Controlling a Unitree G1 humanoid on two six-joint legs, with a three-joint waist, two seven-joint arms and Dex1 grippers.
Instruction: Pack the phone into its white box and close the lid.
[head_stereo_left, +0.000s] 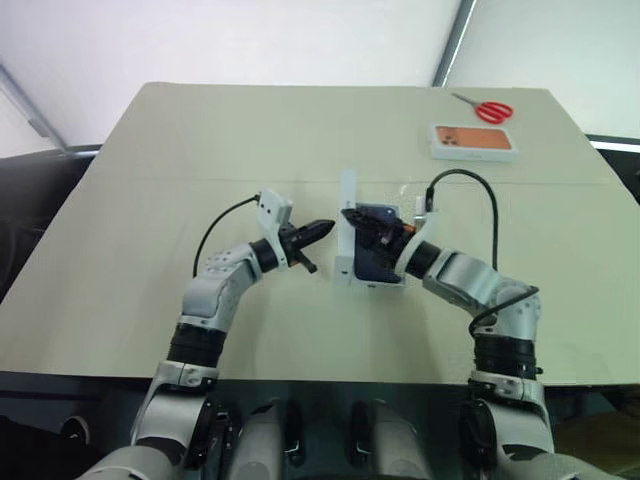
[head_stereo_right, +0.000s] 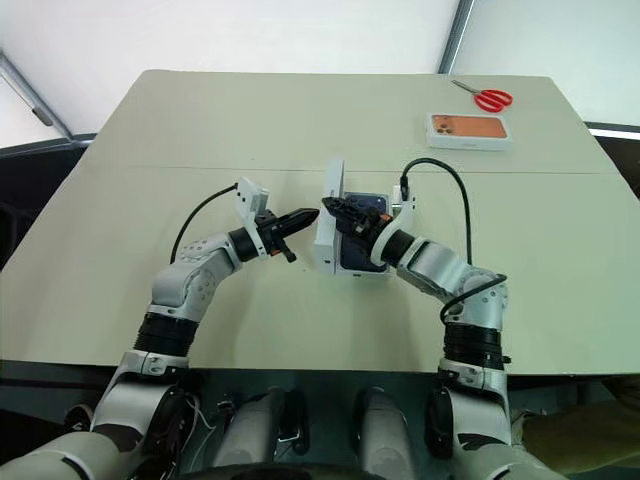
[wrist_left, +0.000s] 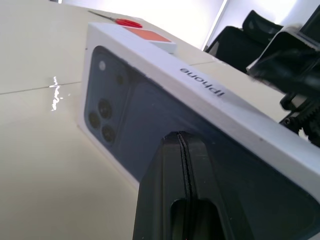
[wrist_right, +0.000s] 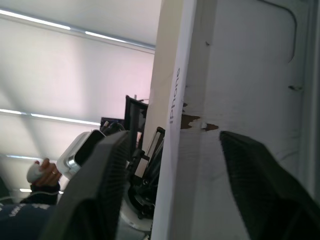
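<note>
A beige worktop (head_stereo_left: 150, 200) under pale blinds carries one lid (head_stereo_right: 329, 212) on edge, two white boxes (head_stereo_left: 392, 283), one phone (head_stereo_left: 374, 250), scissors (head_stereo_left: 484, 108). Left end effector (head_stereo_right: 306, 217) clenched empty; right end effector (head_stereo_right: 335, 208) released.

1. Left arm (head_stereo_left: 215, 285) bent at the elbow, reaching inward.
2. Left gripper (head_stereo_left: 318, 229) level, jaws pressed shut.
3. Right arm (head_stereo_left: 470, 280) bent, reaching inward.
4. Right gripper (head_stereo_left: 357, 217) level, jaws half open.
</note>
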